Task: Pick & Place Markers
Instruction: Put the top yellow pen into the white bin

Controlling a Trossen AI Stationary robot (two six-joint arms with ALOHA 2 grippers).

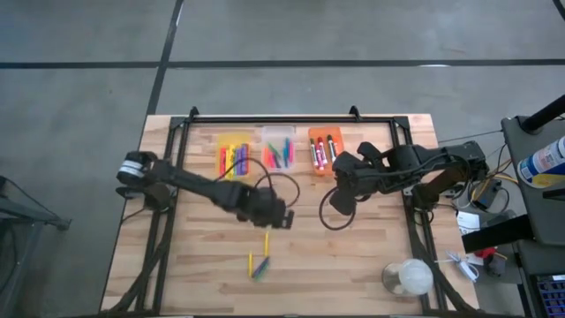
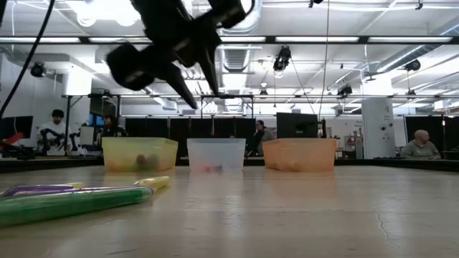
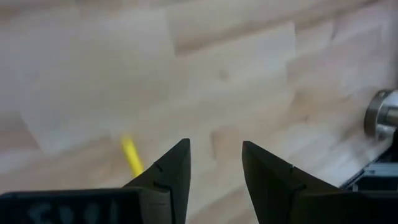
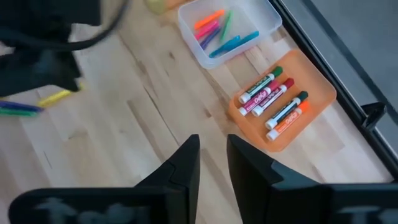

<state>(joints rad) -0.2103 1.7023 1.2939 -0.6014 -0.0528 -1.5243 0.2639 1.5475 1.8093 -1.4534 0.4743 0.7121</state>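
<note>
Four loose markers lie flat on the table near its near edge: a yellow one (image 1: 266, 242), a second yellow one (image 1: 250, 262), a green one (image 1: 261, 268) and a purple one. The low view shows the green marker (image 2: 72, 201) close up, with a yellow one (image 2: 154, 183) behind it. My left gripper (image 1: 281, 217) (image 3: 214, 155) hovers open above the wood just right of and beyond them, with a yellow marker (image 3: 131, 155) beside one finger. My right gripper (image 1: 339, 200) (image 4: 213, 155) hangs narrowly open over bare table in front of the orange bin (image 4: 283, 99). Both grippers are empty.
Three bins stand in a row at the far edge, each holding markers: yellow (image 1: 234, 152), clear (image 1: 278, 147) and orange (image 1: 324, 150). A clear round container (image 1: 408, 278) sits at the near right corner. A black metal frame (image 1: 291, 119) borders the table. Bare wood lies between the arms.
</note>
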